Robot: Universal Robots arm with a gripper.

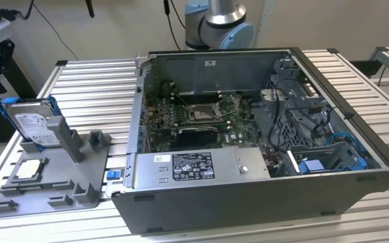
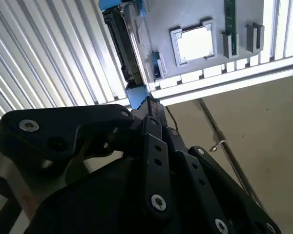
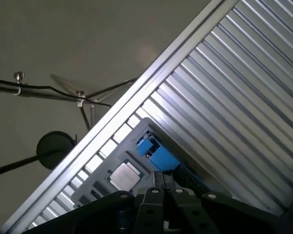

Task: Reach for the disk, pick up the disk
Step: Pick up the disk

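Exterior view: the disk (image 1: 31, 124) stands upright in the grey holder (image 1: 79, 174); end effector (image 2: 144, 105) opening unclear.

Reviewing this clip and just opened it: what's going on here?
A single robot arm is going for the disk, which stands on edge in a slot of the grey fixture on the slatted table, to the exterior view's left of the open computer case. In both wrist views the gripper points toward the disk's blue-framed edge. The exterior view shows the disk untouched in its slot, not yet picked up. The processor chip lies flat on the same fixture.
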